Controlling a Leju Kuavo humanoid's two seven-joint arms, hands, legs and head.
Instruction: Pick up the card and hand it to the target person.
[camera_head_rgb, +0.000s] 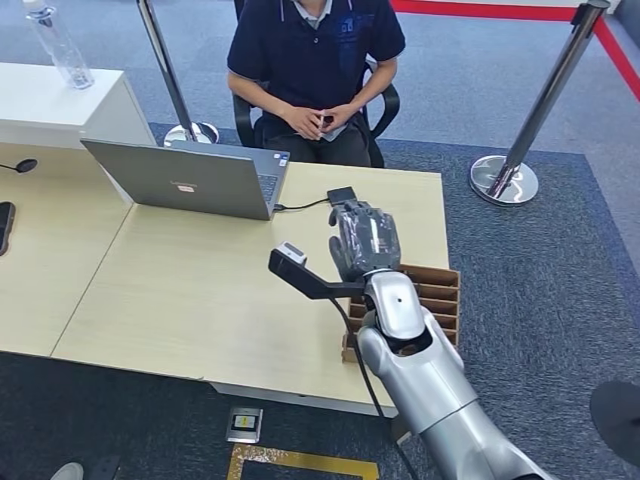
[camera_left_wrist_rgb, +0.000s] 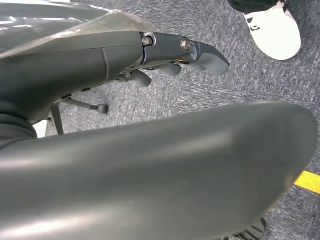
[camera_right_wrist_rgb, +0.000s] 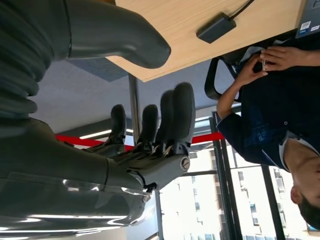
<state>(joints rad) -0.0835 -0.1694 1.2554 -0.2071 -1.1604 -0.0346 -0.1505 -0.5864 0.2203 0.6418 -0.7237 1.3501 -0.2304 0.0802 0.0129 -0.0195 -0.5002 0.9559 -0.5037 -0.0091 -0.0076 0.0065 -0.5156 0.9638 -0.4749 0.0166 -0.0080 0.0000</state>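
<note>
Right hand (camera_head_rgb: 364, 240) is raised above the surface (camera_head_rgb: 196, 290), just past the far edge of a brown cardboard slotted box (camera_head_rgb: 438, 295), palm turned away from the head camera toward the person (camera_head_rgb: 317, 60). In the right wrist view the hand (camera_right_wrist_rgb: 151, 135) has its fingers (camera_right_wrist_rgb: 183, 112) straight and side by side, thumb (camera_right_wrist_rgb: 120, 37) apart from them, nothing between them, so it is open and empty. Card: cannot tell where it is; the box slots are partly hidden behind the arm and no card is clear in any view. Person sits in a chair (camera_head_rgb: 389, 105) at the far side of the surface, hands clasped together in the lap around a small whitish item too small to identify. Open grey laptop (camera_head_rgb: 189, 180) sits on the surface in front of the person, a cable running from it to a small black adapter (camera_head_rgb: 341, 195) lying just beyond the right hand. Left hand (camera_left_wrist_rgb: 181, 52) hangs over grey carpet (camera_left_wrist_rgb: 241, 75) in the left wrist view, fingers loosely extended, holding nothing; a white shoe (camera_left_wrist_rgb: 271, 30) is nearby on the floor. Clear bottle (camera_head_rgb: 56, 45) stands on a white counter far left. Two stanchion posts (camera_head_rgb: 521, 140) stand on the carpet behind.
</note>
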